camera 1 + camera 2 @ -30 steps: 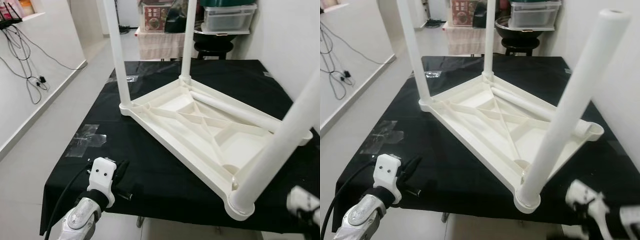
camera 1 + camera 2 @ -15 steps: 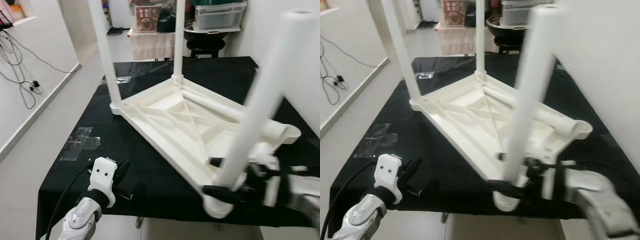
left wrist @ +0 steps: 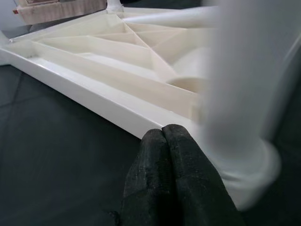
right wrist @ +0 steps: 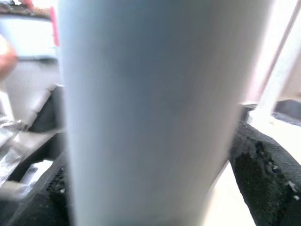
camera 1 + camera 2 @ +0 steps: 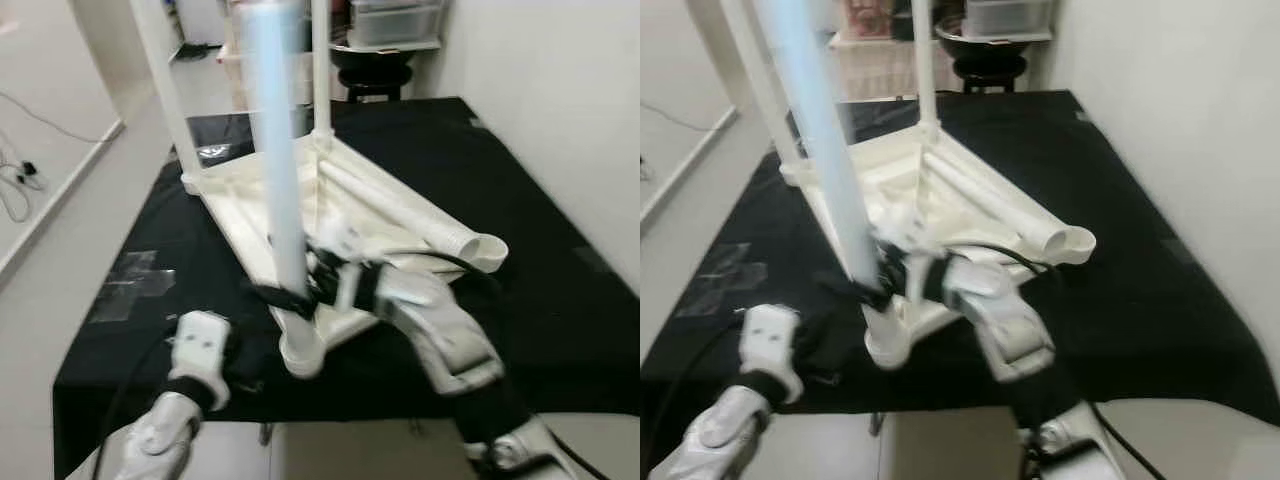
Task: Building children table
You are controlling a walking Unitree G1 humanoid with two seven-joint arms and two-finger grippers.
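An upturned white children's table lies on a surface covered by a black cloth, its ribbed underside facing up, in the middle of the surface toward the left. Two legs stand upright at its far corners, one at the far left and one further right, while a loose leg lies flat across the underside with its open end toward the right. The near leg, blurred, rises from the near corner socket. The right pincer reaches in from the right and pinches this near leg low down, one black finger on each side of the tube. The left pincer rests at the near left edge of the surface with its fingers pressed together, just beside the table's near rim and the leg's base. A strip of clear tape sits on the cloth to the left.
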